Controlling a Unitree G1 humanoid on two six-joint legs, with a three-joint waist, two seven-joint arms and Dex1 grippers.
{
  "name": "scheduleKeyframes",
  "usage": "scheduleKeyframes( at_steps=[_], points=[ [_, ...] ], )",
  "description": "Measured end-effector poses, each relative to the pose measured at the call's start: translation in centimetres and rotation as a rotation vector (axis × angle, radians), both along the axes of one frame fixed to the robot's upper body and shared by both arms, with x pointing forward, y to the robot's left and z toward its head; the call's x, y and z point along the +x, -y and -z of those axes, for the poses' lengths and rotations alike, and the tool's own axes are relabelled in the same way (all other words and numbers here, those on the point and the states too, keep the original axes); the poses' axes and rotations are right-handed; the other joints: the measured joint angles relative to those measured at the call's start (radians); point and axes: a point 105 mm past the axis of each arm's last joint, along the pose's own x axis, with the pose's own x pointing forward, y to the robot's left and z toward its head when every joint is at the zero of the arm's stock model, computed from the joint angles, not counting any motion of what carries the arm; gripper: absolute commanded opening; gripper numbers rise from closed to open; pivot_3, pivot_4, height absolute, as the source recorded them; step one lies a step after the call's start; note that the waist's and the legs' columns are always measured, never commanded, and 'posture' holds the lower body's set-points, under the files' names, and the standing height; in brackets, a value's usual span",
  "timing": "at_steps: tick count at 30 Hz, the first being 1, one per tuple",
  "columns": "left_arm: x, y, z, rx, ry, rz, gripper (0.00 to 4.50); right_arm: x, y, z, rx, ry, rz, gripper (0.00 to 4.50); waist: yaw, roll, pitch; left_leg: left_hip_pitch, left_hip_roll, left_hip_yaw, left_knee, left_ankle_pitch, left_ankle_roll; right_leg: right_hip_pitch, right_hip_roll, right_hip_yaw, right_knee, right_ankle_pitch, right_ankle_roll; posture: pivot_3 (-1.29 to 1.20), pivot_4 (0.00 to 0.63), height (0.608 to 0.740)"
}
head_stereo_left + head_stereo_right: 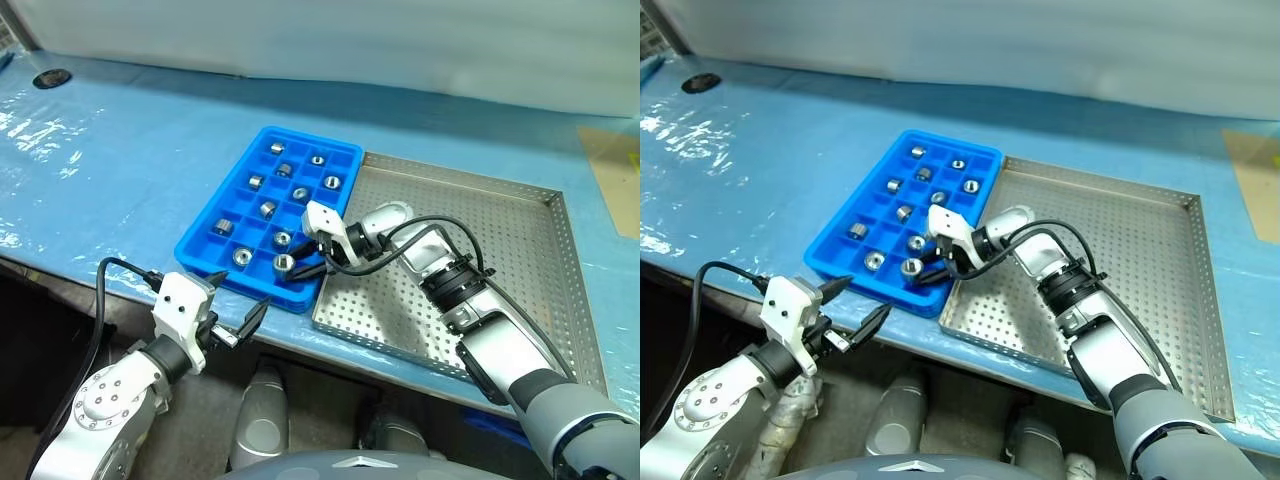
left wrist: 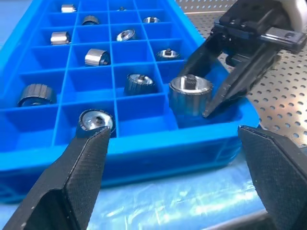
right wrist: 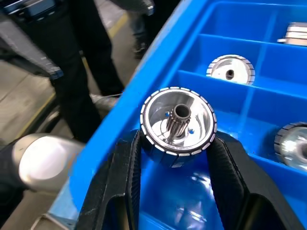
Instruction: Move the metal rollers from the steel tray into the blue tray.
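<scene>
The right gripper (image 3: 175, 158) is clamped on one metal roller (image 3: 178, 125), holding it by its ribbed sides with its open end and geared hub facing up. It holds the roller low over the near corner compartment of the blue tray (image 1: 200, 240), the corner next to the steel tray (image 1: 520, 240); whether the roller already touches the compartment floor, I cannot tell. The left gripper (image 1: 232, 322) hangs off the near edge of the table (image 1: 100, 170), just in front of the blue tray, its jaws spread wide and holding nothing.

In the blue tray about ten other rollers (image 1: 241, 256) sit one to a compartment, scattered from the near row to the far row, and several compartments are bare. The steel tray lies just beside the blue tray on the robot's right, and its perforated floor shows no roller where it can be seen; the right arm hides part of it.

As I judge it, the task is close to its end: this roller needs only to be let go into its compartment, and it may well be the last, unless one lies hidden under the arm.
</scene>
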Motion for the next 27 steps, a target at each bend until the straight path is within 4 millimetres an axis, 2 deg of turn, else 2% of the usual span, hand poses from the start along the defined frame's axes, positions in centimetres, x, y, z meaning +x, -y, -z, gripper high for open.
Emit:
scheduleKeyframes(
  at_steps=[1, 5, 8, 11, 17, 23, 27],
  points=[
    [0.0, 0.0, 0.0, 0.009, -0.001, 0.002, 4.50, 0.1, 0.0, 0.0, -0.004, 0.012, 0.001, 1.56, 0.005, 0.000, 0.000, 0.001, 0.000, -0.001, 0.000, 0.000, 0.000, 0.000, 0.000, 0.001, 0.000, 0.000, 0.000, 0.58, 0.150, 0.740],
    [0.4, 0.0, -0.5, 0.022, 0.026, 0.013, 4.50, 0.9, 0.0, 0.0, 0.000, 0.067, 0.047, 2.86, 0.006, 0.000, 0.000, 0.005, 0.000, -0.005, -0.002, 0.001, -0.002, 0.000, 0.001, 0.002, 0.002, 0.000, 0.000, 0.54, 0.150, 0.740],
    [1.8, 0.2, -1.8, 0.007, 0.088, 0.017, 4.50, 1.2, 0.1, -0.2, 0.014, 0.069, 0.073, 3.81, 0.013, 0.000, 0.000, 0.007, -0.001, -0.005, -0.006, 0.003, -0.004, 0.000, 0.001, 0.002, 0.003, 0.001, -0.001, 0.51, 0.150, 0.740],
    [2.9, 0.6, -2.8, -0.020, 0.129, 0.027, 4.50, 1.8, 0.5, -0.8, 0.042, 0.062, 0.119, 3.81, 0.018, 0.000, 0.000, 0.007, -0.001, -0.005, -0.006, 0.003, -0.005, 0.000, 0.001, 0.002, 0.003, 0.003, -0.005, 0.45, 0.150, 0.740],
    [4.7, 1.3, -2.8, -0.024, 0.120, 0.080, 4.50, 3.2, 3.1, -1.6, 0.074, 0.068, 0.232, 3.81, 0.006, 0.000, -0.001, 0.000, -0.001, 0.000, -0.001, 0.004, -0.006, -0.003, 0.002, 0.002, 0.003, 0.005, -0.007, 0.36, 0.150, 0.740],
    [7.3, 3.0, -5.9, -0.146, 0.183, 0.155, 4.50, 4.2, 3.4, -5.7, 0.322, -0.019, 0.360, 3.81, -0.043, 0.000, -0.001, -0.003, -0.001, 0.001, 0.007, 0.004, -0.006, -0.006, 0.001, 0.002, 0.012, 0.005, -0.008, 0.20, 0.150, 0.740],
    [9.4, 4.2, -5.1, -0.142, 0.123, 0.220, 4.50, 5.0, 5.3, -7.2, 0.383, 0.048, 0.479, 3.81, -0.084, 0.000, -0.001, -0.001, -0.001, 0.001, 0.008, 0.005, -0.007, -0.005, 0.001, 0.002, 0.015, 0.005, -0.008, 0.10, 0.150, 0.740]
  ],
)
